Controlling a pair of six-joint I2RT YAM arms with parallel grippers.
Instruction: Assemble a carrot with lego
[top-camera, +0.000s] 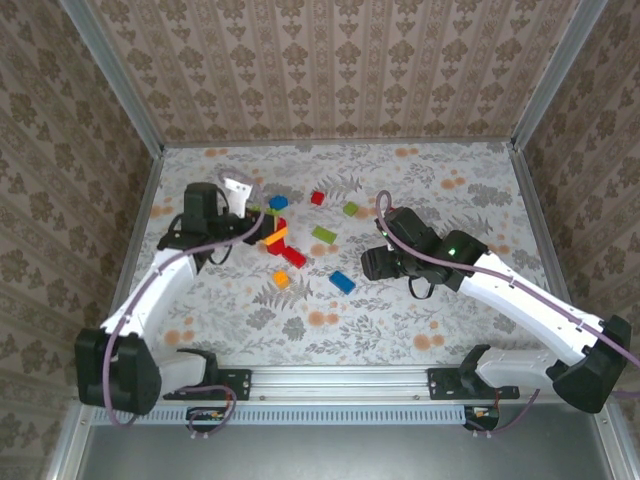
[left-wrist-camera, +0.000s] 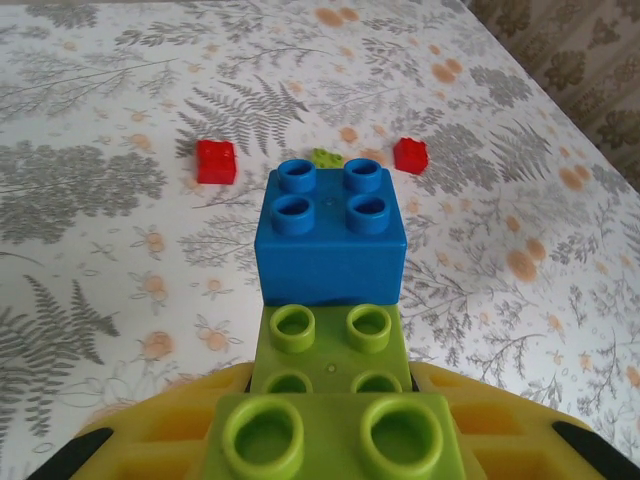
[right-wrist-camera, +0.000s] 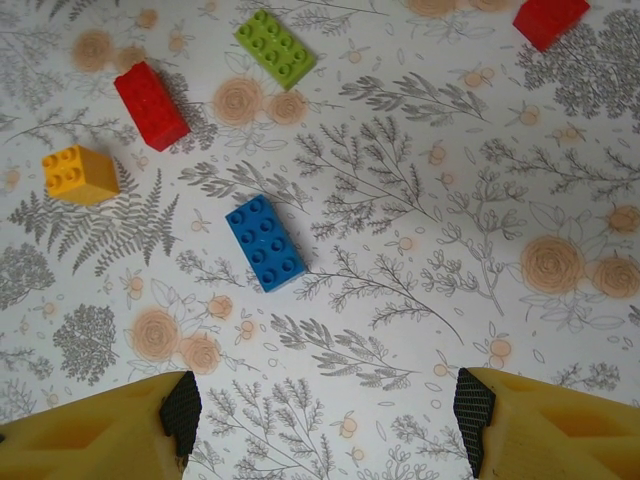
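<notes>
The left gripper (left-wrist-camera: 335, 447) squeezes the green bricks (left-wrist-camera: 330, 350) and should keep them straight. The right gripper (right-wrist-camera: 327, 410) is open wide.

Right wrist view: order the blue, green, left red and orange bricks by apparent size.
1. Blue brick, left red brick and green brick: oblong, look alike, so unranked.
2. Orange brick: square, clearly smallest.
</notes>
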